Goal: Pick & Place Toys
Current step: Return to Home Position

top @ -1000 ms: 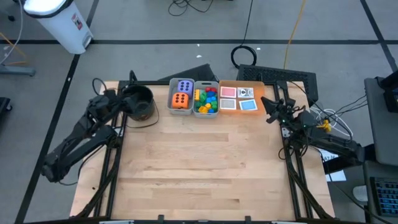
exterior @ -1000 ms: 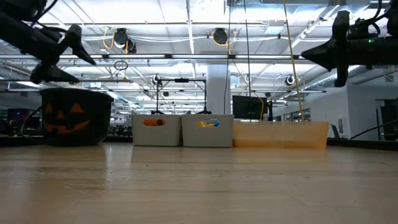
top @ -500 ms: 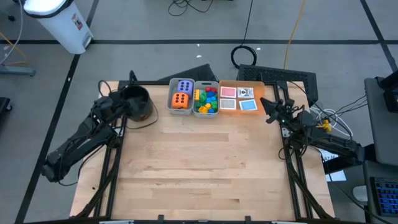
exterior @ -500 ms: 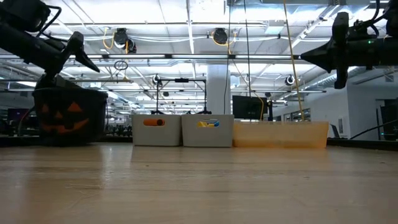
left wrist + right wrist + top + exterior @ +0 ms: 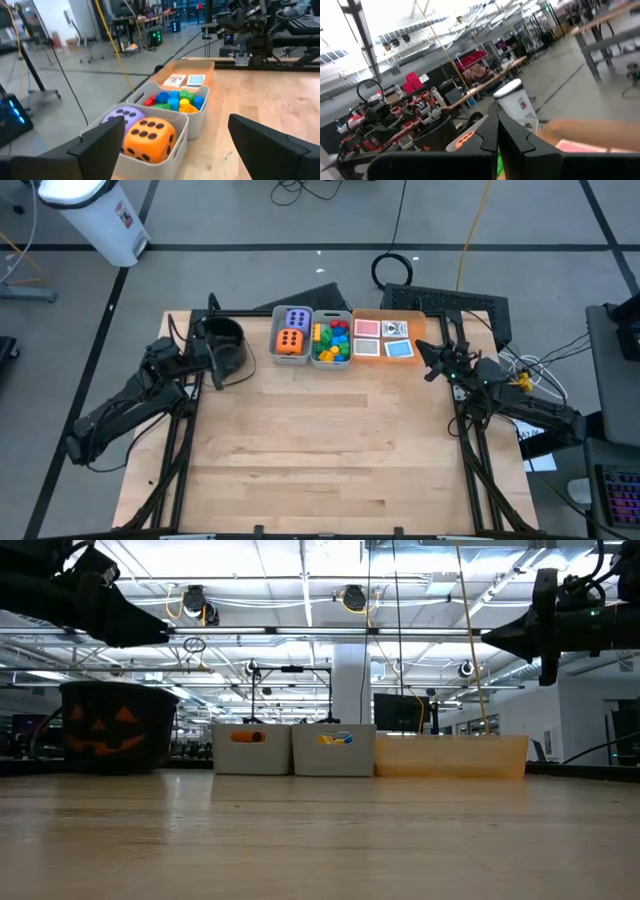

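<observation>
The purple die [image 5: 297, 319] and the orange die [image 5: 290, 342] lie in a grey bin [image 5: 277, 330]. They also show in the left wrist view, the orange die [image 5: 150, 139] in front of the purple die [image 5: 121, 115]. The coloured bricks [image 5: 332, 340] fill the bin beside it [image 5: 172, 99]. The picture cards [image 5: 384, 338] lie on the flat orange tray [image 5: 416, 323]. My left gripper [image 5: 214, 366] hangs open and empty in the air beside a black bucket, left of the bins [image 5: 175, 150]. My right gripper [image 5: 428, 366] hangs shut and empty right of the tray [image 5: 498, 137].
A black pumpkin-face bucket [image 5: 224, 342] stands at the table's far left [image 5: 118, 728], close to my left gripper. The bins and the tray line the far edge. The wide wooden tabletop [image 5: 320, 450] lies in front of them.
My left gripper has swung from the bucket's left side toward the table's near edge and right. It has turned to point at the bins and stays open. The bucket shifted a little to the left and came back. My right gripper has kept still.
</observation>
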`<state>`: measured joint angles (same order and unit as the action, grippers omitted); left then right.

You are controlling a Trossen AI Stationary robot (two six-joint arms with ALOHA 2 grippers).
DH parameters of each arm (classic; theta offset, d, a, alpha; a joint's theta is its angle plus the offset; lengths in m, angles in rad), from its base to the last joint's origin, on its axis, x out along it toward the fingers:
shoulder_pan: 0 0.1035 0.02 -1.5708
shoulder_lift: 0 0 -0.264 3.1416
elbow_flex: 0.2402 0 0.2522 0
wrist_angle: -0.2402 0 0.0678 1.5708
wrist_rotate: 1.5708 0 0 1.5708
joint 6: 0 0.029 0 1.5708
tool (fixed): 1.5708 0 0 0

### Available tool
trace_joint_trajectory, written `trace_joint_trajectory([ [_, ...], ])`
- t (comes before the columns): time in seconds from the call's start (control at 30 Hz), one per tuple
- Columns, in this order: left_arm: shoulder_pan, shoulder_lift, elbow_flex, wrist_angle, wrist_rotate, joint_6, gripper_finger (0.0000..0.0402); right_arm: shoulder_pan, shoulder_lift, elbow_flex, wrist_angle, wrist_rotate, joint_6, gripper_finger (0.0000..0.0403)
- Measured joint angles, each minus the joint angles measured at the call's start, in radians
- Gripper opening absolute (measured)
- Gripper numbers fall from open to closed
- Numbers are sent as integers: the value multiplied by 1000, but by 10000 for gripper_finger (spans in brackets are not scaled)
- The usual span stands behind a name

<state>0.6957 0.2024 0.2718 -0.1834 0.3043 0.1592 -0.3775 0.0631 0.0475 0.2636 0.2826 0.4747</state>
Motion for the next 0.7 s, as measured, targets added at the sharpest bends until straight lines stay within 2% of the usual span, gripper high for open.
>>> trace_joint_trajectory([
  [0.3, -142, 0, 0, 27, -157, 24, 360, 0, 0, 0, 102, 0, -143, 0],
  [0.47, -229, 0, -53, 34, -175, 4, 360, 0, 0, 0, 84, 0, -147, 0],
  [0.6, -300, -1, -110, 147, -182, -14, 360, 0, 0, 0, 83, 0, -147, 0],
  [0.7, -344, -1, -139, 214, -238, -13, 360, 0, 0, 0, 83, 0, -147, 0],
])
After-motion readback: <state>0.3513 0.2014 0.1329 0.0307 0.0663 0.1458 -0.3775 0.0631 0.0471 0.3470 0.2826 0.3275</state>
